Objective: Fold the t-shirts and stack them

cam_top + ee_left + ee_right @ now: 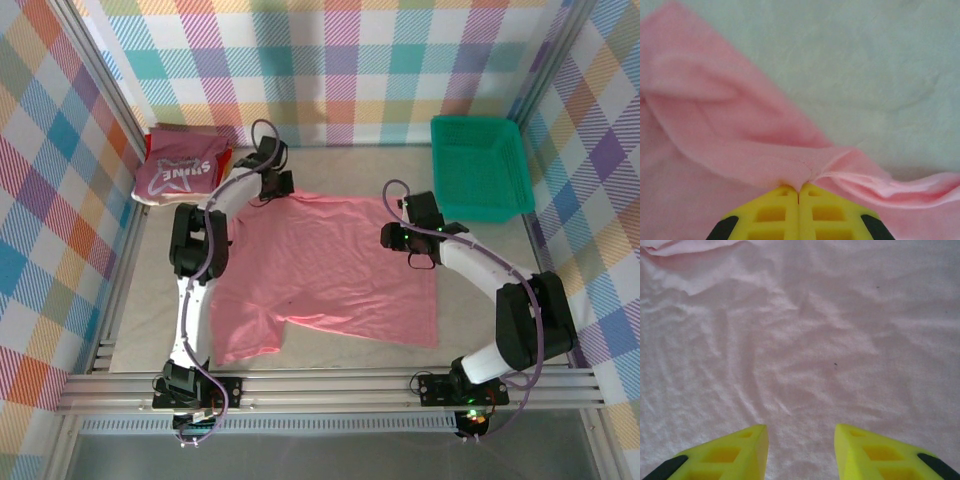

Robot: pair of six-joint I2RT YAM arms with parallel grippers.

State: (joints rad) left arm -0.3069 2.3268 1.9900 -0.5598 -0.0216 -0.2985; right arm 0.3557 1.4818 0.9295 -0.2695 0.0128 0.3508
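Left arm base (190,385) and right arm base (465,388) sit at the near edge of the counter (350,168). Beyond them a salmon-pink t-shirt (330,270) lies spread flat mid-counter, not yet folded. Right claw (801,432): fingers spread, poised over the shirt's right side, probably ready to take a matching grip; contact with the cloth cannot be judged. Left claw (799,187): pressed together, pinching a raised ridge of cloth at the shirt's far edge, likely to lift it for the first fold. At the far left corner a dark pink lettered t-shirt (178,175) lies folded, clear of the working area; a green mesh basket (478,165) stands far right.
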